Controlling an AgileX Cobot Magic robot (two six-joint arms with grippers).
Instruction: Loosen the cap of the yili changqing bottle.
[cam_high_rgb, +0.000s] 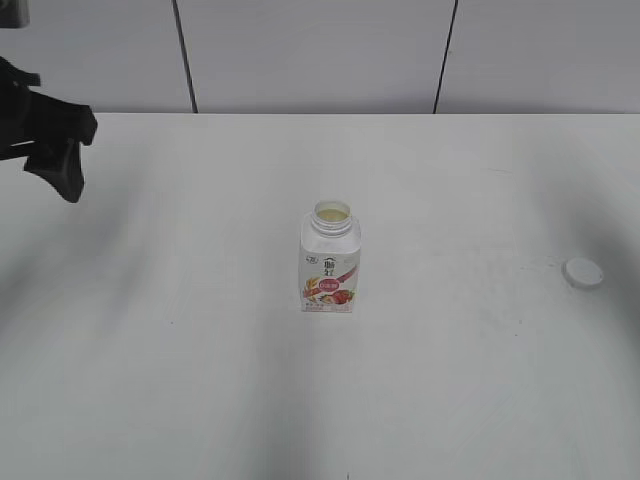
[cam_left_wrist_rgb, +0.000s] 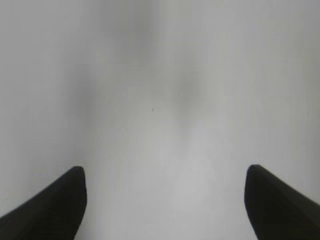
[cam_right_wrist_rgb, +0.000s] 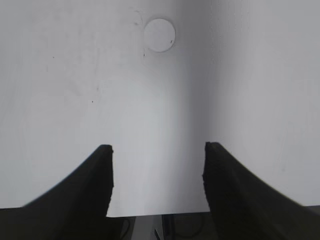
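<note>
Yili changqing bottle stands upright on the white tabletop, its neck uncovered and a pale yellowish fill showing at the rim. The pink-red band and strawberry picture on its label face the exterior camera. The cap is off the bottle and lies flat on the tabletop, well apart from it.

My right hand is spread open and grips nothing; only bare tabletop shows between its two dark fingers. In my right wrist view the cap lies ahead of this hand, beyond the fingertips and apart from them, close to the line between the two fingers. The near edge of the tabletop runs just under the fingers in that view.

My left hand is also open wide and empty, its dark fingers at the lower corners of the left wrist view with plain tabletop between them. Neither the bottle nor the cap shows in front of it. In the exterior view my left hand hangs above the tabletop, well apart from the bottle.
</note>
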